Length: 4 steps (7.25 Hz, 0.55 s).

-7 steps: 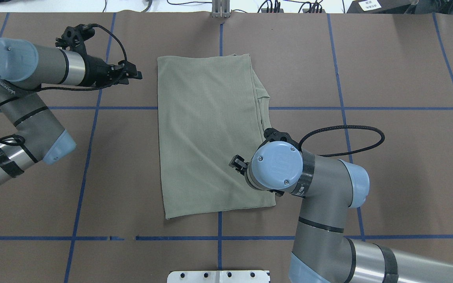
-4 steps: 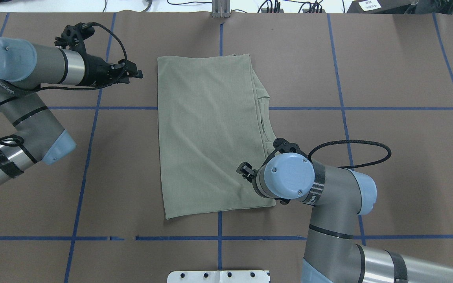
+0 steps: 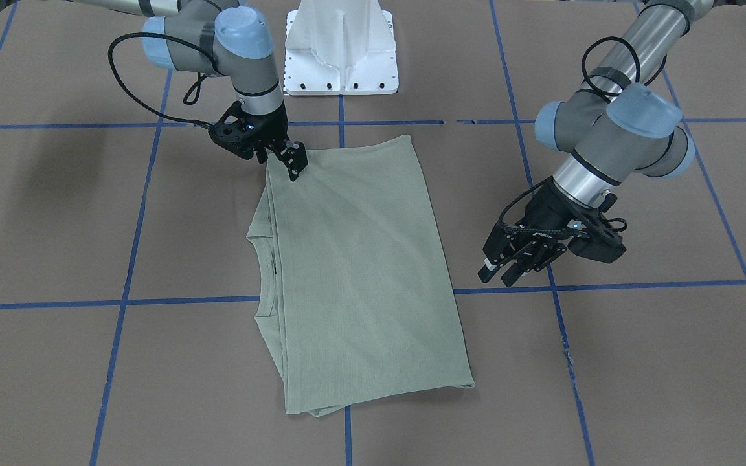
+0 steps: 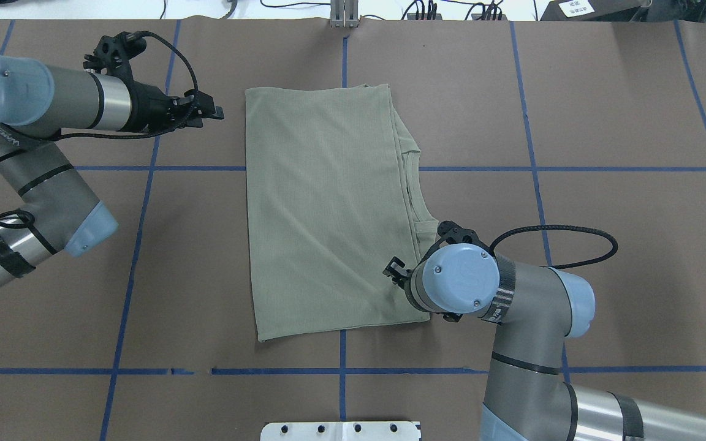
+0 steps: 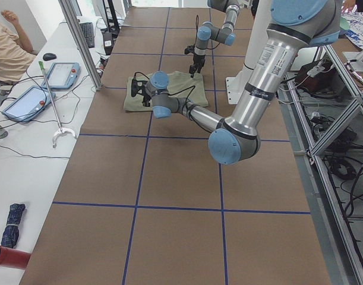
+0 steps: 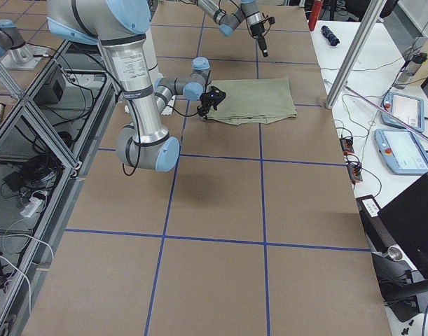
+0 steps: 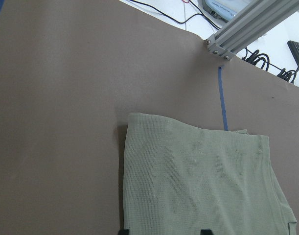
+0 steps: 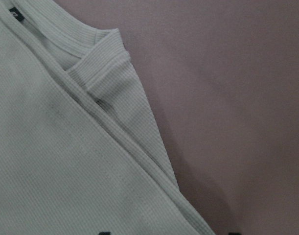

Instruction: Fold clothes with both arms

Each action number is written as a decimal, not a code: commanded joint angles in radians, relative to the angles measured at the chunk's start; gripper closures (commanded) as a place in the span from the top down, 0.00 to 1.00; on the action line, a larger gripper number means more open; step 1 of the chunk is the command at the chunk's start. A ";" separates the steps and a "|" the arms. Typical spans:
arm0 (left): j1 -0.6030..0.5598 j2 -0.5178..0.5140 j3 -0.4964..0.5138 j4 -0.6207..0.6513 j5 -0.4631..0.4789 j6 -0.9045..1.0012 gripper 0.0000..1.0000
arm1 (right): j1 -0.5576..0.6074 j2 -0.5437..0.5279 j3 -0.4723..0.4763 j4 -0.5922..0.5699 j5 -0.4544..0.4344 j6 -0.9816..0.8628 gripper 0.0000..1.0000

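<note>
- Shirt (image 4: 322, 208) flat at mid-tabletop (image 4: 604, 92), already folded lengthwise into a long rectangle, collar peeking out along the edge on the robot's right.
- No sleeves on show, so probably tucked inside the fold.
- Left gripper (image 3: 502, 272) released and empty, hovering over bare tabletop near the shirt's far corner on the robot's left.
- Right gripper (image 3: 294, 165) spread open too, low over the shirt's near right corner by the collar edge, grasping nothing as far as visible.
- Probably left to do: a crosswise fold to shorten the rectangle, with both corners not yet pinched.
</note>
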 commanded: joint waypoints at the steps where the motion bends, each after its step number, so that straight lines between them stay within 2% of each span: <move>1: -0.001 -0.001 -0.001 0.000 0.000 0.000 0.57 | -0.002 -0.007 0.000 0.000 0.000 0.006 0.68; 2: -0.001 0.000 -0.001 0.000 0.000 0.000 0.57 | -0.004 -0.007 -0.002 0.000 0.000 0.008 0.55; 3: -0.001 -0.001 -0.003 0.000 0.000 -0.001 0.57 | -0.004 -0.004 0.000 0.000 0.002 0.011 0.29; 4: -0.001 0.000 -0.003 0.000 0.000 -0.001 0.57 | -0.004 -0.005 -0.003 -0.001 0.009 0.011 0.09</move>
